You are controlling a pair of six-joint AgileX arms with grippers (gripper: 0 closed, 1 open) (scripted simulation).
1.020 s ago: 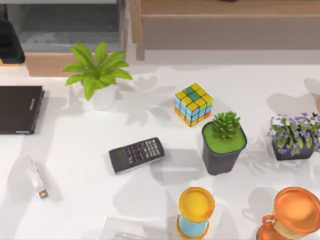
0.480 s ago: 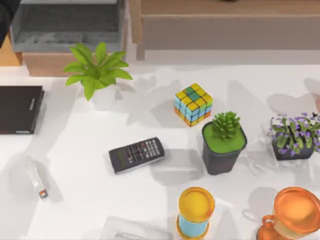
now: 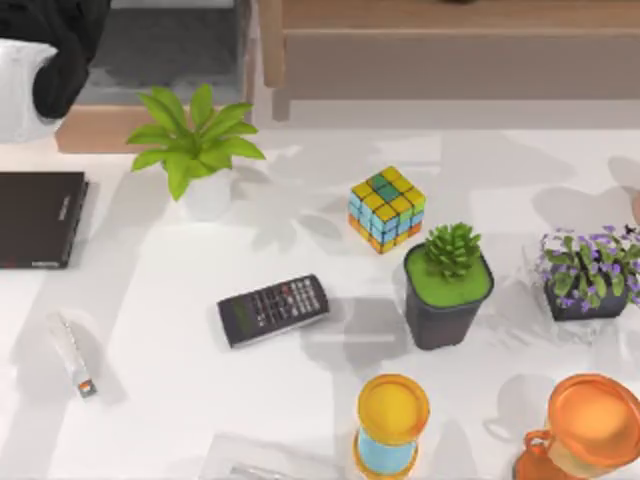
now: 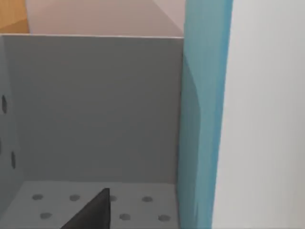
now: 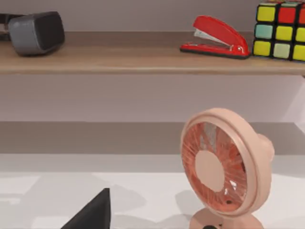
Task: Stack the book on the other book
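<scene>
Our left arm [image 3: 50,50] sits upper left of the top view; we cannot tell its grip. The teal book [image 4: 202,119] stands beside it. The black book [image 3: 38,218] lies mid-left; a loose grip risks dropping.

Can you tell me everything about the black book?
The black book is flat, dark and rectangular, with a smooth matte cover and faint small lettering near its right edge. It lies face up on the white table, at the top view's left side, partly cut off by the picture's edge. Nothing rests on it. A leafy green plant in a white pot stands to its right, apart from it, and a small white tube lies nearer the front of the table.
</scene>
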